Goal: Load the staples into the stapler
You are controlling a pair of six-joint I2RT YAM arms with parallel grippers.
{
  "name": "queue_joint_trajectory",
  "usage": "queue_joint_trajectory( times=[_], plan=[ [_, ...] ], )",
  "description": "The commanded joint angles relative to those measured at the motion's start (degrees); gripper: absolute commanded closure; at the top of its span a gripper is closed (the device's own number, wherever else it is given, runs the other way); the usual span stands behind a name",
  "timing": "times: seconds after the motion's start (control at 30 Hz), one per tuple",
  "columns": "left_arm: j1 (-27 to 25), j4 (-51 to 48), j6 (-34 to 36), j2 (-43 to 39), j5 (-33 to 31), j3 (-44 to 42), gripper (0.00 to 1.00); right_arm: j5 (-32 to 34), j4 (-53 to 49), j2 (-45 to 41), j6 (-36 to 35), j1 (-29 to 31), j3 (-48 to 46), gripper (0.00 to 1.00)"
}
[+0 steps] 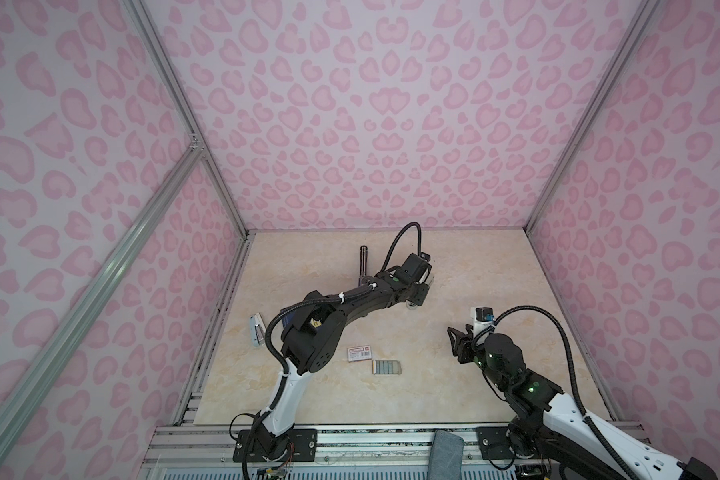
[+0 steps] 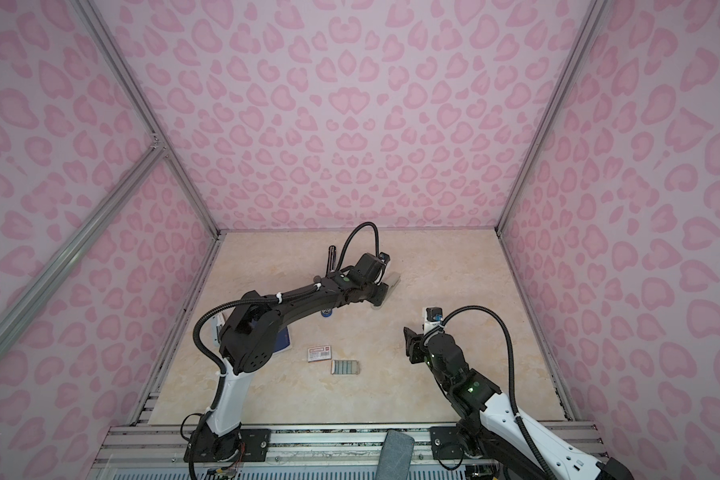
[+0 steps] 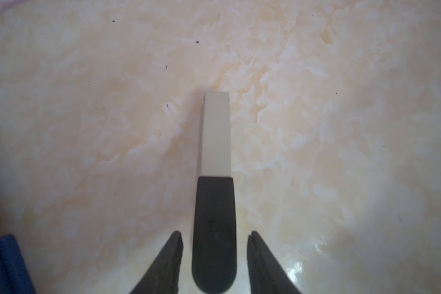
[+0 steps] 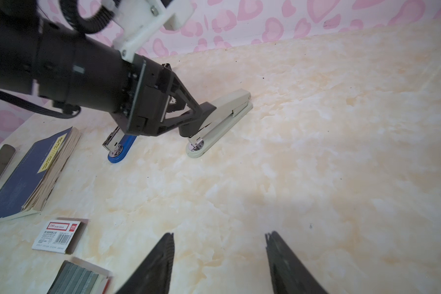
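Dark fingers of your left gripper stand spread astride the stapler's rounded black end, with gaps on both sides; its long body is smooth and pale. Your right gripper, ribbed inside, gapes above the marbled tabletop. The staples, thin grey strips, lie in a pale tray by the red-labelled box.

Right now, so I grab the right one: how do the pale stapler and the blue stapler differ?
Colour: the pale stapler is grey-white with a black end; the blue stapler has a blue base. Place: the pale stapler sits between the fingers of the open left gripper; the blue stapler lies apart, partly hidden behind the left arm. Both lie on the table with the metal plate at the front end showing.
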Motion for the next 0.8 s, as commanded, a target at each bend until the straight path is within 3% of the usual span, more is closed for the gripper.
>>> queue_joint_trajectory(
  times=[0.0, 0.3, 0.5, 0.77],
  plan=[
    [0.1, 2.04, -0.71, -5.38, -1.37, -3.67, 0.54, -0.5, 0.08, 0.56, 0.09, -0.05, -0.23, 0.38],
    [0.51, 5.55, -5.72, -25.01, -5.2, -23.79, 0.53, -4.92, -0.36, 2.29, -0.17, 0.27, 1.69, 0.36],
    [1.19, 3.99, -13.2, -38.27, -7.98, -36.36, 0.49, -5.64, -1.13, 5.68, 0.35, 4.34, 5.13, 0.39],
    [1.63, 0.42, -20.36, -49.83, -1.19, -48.2, 0.54, -4.11, 3.09, 15.96, 2.61, 11.01, 8.17, 0.4]
  ],
)
